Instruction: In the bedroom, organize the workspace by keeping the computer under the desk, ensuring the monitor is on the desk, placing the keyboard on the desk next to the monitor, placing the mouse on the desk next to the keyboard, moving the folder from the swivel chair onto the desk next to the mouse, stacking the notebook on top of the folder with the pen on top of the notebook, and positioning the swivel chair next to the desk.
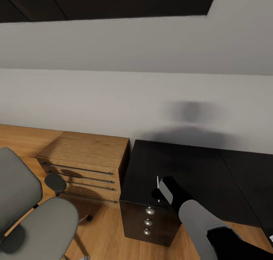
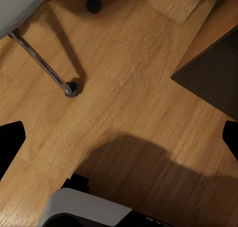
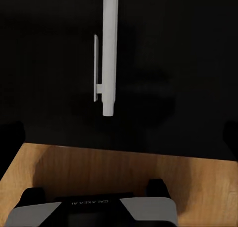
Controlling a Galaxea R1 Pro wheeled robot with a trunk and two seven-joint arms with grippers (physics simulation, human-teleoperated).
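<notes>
Tabletop: the glossy black tabletop (image 1: 197,169) of the desk stands against the white wall, right of centre in the head view; the part in view carries only the pen near its front edge.
Drawer unit: the black drawer unit (image 1: 149,222) is under the left end of the tabletop, with three round silver knobs (image 1: 148,222) in a column.
Pen: a white pen (image 3: 109,53) with a clip lies on the black surface, close to the front edge, just above the drawer unit; in the head view it is a thin white line (image 1: 157,184) just beside the right tool.
Right tool: the right tool (image 1: 163,191) is over the front edge of the tabletop, next to the pen; I cannot tell if it is released or clenched, and the pen seems not to be between its fingers.
Left tool: the left tool (image 2: 119,137) points down at the wooden floor (image 2: 124,88); its dark fingertips (image 2: 10,137) are at both sides of the view, far apart, so it is released and holds nothing.
Swivel chair: the grey swivel chair (image 1: 34,222) is at the lower left of the head view, on the floor, apart from the desk; two metal legs with castors are seen from the left wrist.
Wooden cabinet: a light wooden low cabinet (image 1: 87,157) with drawers stands between the chair and the desk, with a narrow gap to the desk side.
</notes>
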